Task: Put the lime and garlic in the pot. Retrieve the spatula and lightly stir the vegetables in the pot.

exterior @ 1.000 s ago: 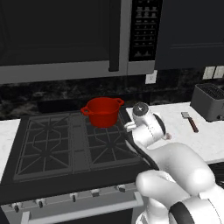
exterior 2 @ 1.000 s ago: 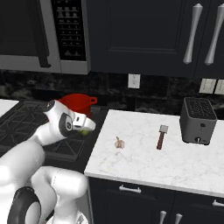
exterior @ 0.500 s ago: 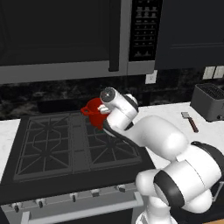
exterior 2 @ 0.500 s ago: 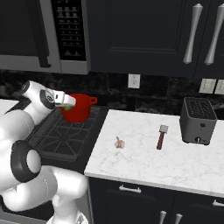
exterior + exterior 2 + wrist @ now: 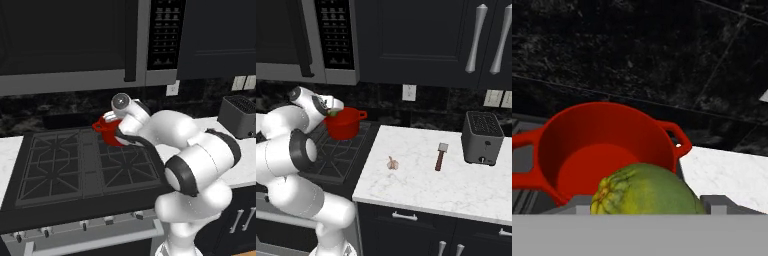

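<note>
Gripper (image 5: 646, 207) apparently clamped on the lime (image 5: 644, 190), just above the red pot (image 5: 604, 150).

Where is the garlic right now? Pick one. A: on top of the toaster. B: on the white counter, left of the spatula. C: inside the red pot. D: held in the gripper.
B: the garlic lies on the white counter, left of the spatula, while the gripper carries the lime by the pot.
</note>
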